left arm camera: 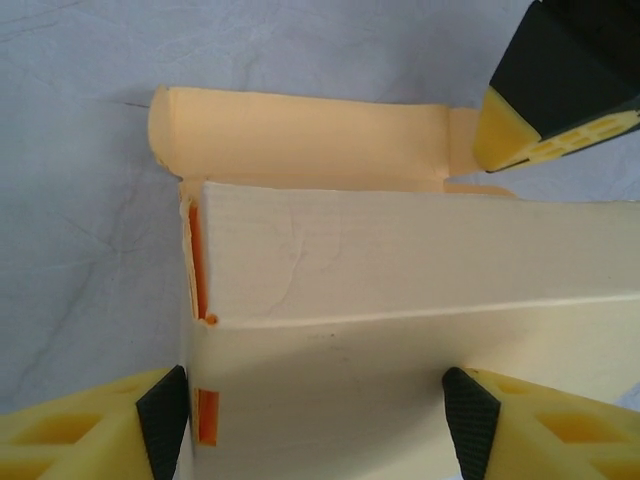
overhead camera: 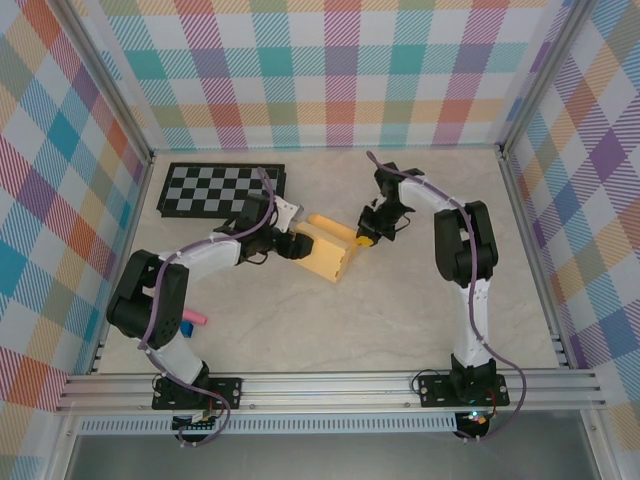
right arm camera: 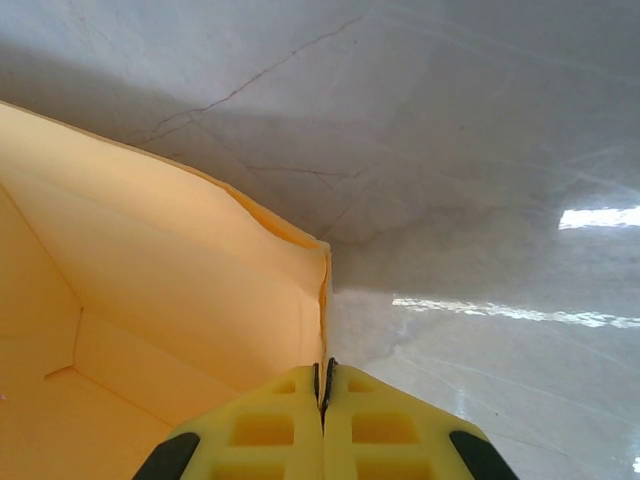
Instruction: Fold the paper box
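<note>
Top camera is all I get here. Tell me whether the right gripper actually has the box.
Observer: Right gripper is shut, pinching the thin edge of a wall of the box.
Operator: Now report the left gripper.
Observer: Left gripper is open, its fingers spread over the pale panel, which runs on past one finger.
Operator: Check that panel's left edge.
Observer: Two orange slits show along it, near the corner.

- On the table (overhead camera: 420,320), centre: paper box (overhead camera: 330,258).
- Far left, behind the box: checkerboard panel (overhead camera: 222,190).
- At the box's left side: left end effector (overhead camera: 293,245).
- At its far-right edge: right end effector (overhead camera: 365,238).
- Near left: pink piece (overhead camera: 196,319).
</note>
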{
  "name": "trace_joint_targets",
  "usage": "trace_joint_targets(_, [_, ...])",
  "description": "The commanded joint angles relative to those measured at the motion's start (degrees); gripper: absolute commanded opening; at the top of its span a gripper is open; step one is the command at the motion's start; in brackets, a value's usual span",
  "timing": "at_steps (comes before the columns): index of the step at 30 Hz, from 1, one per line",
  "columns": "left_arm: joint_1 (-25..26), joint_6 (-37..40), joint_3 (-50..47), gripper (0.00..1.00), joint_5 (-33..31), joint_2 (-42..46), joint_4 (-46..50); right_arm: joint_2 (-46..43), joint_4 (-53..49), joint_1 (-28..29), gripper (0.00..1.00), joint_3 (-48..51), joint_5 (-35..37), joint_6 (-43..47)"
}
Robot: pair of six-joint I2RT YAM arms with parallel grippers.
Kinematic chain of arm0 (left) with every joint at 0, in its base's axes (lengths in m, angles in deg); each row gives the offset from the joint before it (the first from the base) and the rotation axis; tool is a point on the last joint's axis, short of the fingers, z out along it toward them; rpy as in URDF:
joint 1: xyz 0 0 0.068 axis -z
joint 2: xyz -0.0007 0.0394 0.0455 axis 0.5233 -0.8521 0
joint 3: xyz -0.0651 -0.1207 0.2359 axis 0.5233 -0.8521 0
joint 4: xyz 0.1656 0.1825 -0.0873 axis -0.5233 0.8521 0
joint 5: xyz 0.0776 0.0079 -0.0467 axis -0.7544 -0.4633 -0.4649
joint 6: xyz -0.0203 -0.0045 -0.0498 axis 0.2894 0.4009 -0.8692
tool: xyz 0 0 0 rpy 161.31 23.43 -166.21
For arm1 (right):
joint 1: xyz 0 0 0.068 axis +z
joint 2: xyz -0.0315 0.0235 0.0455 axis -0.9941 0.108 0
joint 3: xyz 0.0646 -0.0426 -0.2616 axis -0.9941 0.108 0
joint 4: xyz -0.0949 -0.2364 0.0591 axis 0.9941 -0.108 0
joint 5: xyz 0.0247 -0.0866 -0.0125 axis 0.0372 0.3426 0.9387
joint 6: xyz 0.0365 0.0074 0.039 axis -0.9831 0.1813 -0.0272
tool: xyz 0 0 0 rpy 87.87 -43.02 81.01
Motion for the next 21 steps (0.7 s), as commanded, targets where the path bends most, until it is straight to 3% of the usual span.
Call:
trace_joint_targets(1, [1.2,-1.1,1.4,0.69,-1.3,-1.3,-0.4,-2.4,0.1,1.4,0.00,-1.4,-2.6,1.6])
trace_joint_targets(13, [1.7,-0.9,-1.9,0.71,-0.6,5.2,-3.2,-4.1,1.0,1.9,0.00,-0.5,-1.5,3.0])
trace_joint_targets(18, [-0.7,-2.7,-2.8,0.74,0.6,14.1,-3.6,-7.5,3.6,1.9,0.01,1.9,1.6,11.2])
trace_joint_targets(21, [-2.4,-6.5,-3.7,0.78,-3.1,21.2,-3.5,-11.8,7.6,1.9,0.00,5.2,4.2,17.2])
